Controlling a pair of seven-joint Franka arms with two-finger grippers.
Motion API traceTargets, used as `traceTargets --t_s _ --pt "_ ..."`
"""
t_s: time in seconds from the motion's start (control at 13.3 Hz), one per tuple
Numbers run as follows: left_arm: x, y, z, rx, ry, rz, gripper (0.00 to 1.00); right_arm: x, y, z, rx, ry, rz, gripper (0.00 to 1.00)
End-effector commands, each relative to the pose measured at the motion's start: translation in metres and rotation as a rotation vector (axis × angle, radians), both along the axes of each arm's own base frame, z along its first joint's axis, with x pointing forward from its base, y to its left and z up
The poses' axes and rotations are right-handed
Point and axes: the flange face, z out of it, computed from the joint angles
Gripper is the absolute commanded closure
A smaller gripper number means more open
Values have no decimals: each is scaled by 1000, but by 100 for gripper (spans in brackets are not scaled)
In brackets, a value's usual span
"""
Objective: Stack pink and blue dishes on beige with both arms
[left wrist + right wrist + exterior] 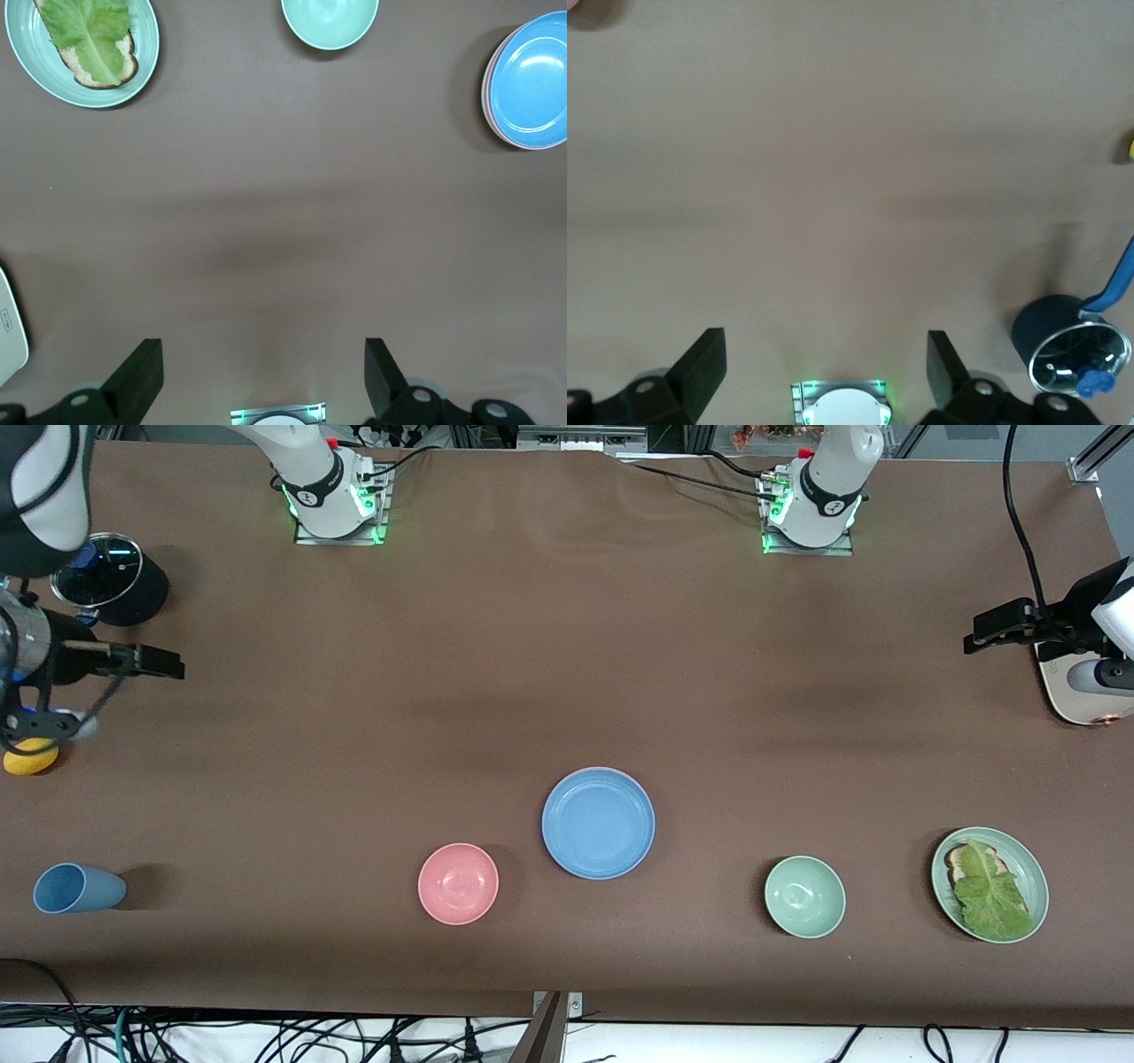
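Pink bowl [458, 883] and green bowl [804, 896] flank the blue plate [598, 823]; the left arm waits while the right arm moves, left end effector [264, 376] and right end effector [826, 367] spread wide, gripping nothing.

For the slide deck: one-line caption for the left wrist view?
Open left claw over bare table; blue plate tops a stack, with green bowl and lettuce-toast plate alongside.

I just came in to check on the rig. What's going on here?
Nothing is being handled. The blue plate already tops a stack, with a pink rim showing beneath it in the left wrist view; no beige plate can be made out. The left claw hangs open over its end of the table by the toaster. The right claw hangs open over its own end.
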Motion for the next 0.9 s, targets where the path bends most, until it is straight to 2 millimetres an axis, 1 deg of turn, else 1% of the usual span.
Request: traceTargets --t_s 0.0,0.08,0.15,0.3,0.38,0.45,0.6,0.68,0.75,0.83 --pt "0 -1 3 27 -10 -29 0 -18 -14 0 28 5 33 0" --pt "0 -1 3 26 -10 -27 0 -21 -20 2 31 -11 35 0" --pt "0 -1 3 26 -12 -27 0 -25 -27 -3 30 -23 32 0" --pt "0 -1 3 26 -12 -29 0 -44 -35 -10 28 -91 30 0" --pt "0 -1 3 26 -12 -27 0 -49 -43 -11 24 -112 21 0" --pt "0 -1 3 26 -12 -29 0 -50 -52 -12 23 -119 6 0" --pt "0 -2 3 26 -12 -30 0 -50 -54 -5 28 -136 19 0" --pt "0 -2 3 26 -12 -30 0 -52 -57 3 30 -151 27 0" --pt "0 -2 3 26 -12 -30 0 -53 -61 5 29 -159 18 0" --pt "0 -2 3 26 -12 -29 0 -50 -72 9 28 -191 2 0"
